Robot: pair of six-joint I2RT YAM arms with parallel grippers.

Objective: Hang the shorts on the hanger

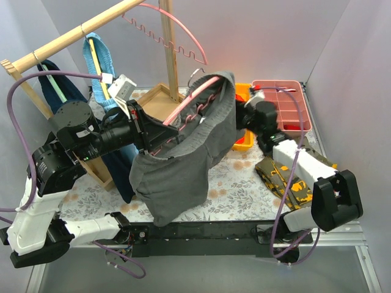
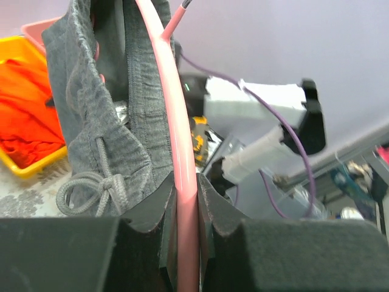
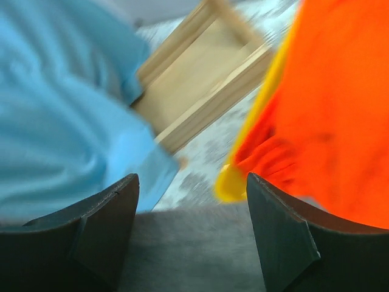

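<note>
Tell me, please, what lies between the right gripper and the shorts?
Nothing. In the right wrist view the shorts lie right in the gap of the open right gripper, with no other thing between. Whether they touch cannot be told.

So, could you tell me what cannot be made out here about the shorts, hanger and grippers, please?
- Right wrist view: blurred; whether the right gripper touches the dark grey fabric shorts is unclear.
- Top view: the shorts hide that gripper's fingers.
- Left wrist view: the shorts cover the lower bar of the thin pink plastic hanger.
</note>
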